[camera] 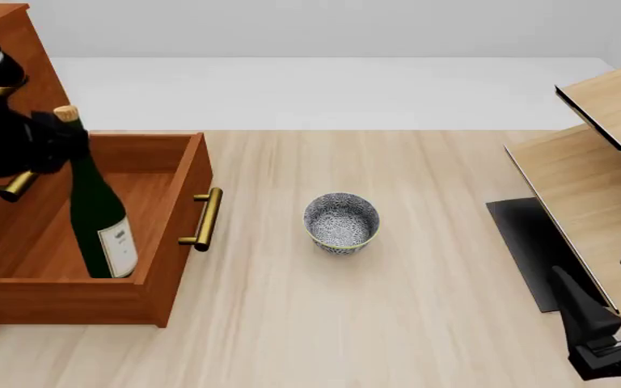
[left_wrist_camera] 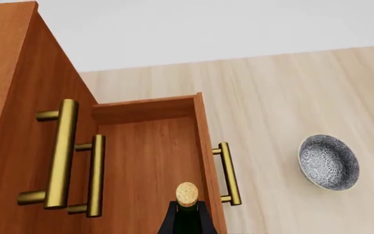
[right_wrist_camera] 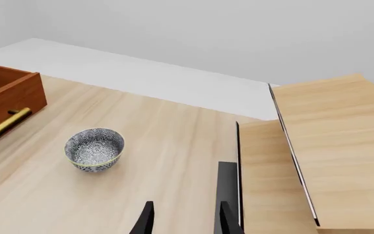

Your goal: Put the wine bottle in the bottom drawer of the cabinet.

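pale wood table, white wall behind. left gripper clamps wine bottle neck inside bottom drawer; white label unreadable. right gripper jaws apart, holding nothing.

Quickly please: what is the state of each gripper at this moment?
Left gripper: closed on the wine bottle, holding it by the neck over the bottom drawer.
Right gripper: open, holding nothing.
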### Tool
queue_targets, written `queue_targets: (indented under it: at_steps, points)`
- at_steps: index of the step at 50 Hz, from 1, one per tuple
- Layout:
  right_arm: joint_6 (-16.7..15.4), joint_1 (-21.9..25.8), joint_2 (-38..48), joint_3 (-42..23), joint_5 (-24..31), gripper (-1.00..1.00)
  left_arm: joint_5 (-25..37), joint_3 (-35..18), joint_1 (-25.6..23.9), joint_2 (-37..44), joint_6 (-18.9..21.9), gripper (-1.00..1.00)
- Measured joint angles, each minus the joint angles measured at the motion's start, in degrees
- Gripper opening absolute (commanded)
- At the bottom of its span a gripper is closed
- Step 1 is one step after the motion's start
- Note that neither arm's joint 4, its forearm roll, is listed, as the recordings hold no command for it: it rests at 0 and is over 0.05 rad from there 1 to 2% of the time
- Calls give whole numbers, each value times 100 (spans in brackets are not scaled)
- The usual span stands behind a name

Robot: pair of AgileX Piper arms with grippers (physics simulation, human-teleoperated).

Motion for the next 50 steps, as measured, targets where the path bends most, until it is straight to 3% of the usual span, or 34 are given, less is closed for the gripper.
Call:
queue_targets:
  at_steps: [50]
  points:
    - [-27, 46, -4, 0, 69, 100, -527, 343, 203, 570, -206, -100]
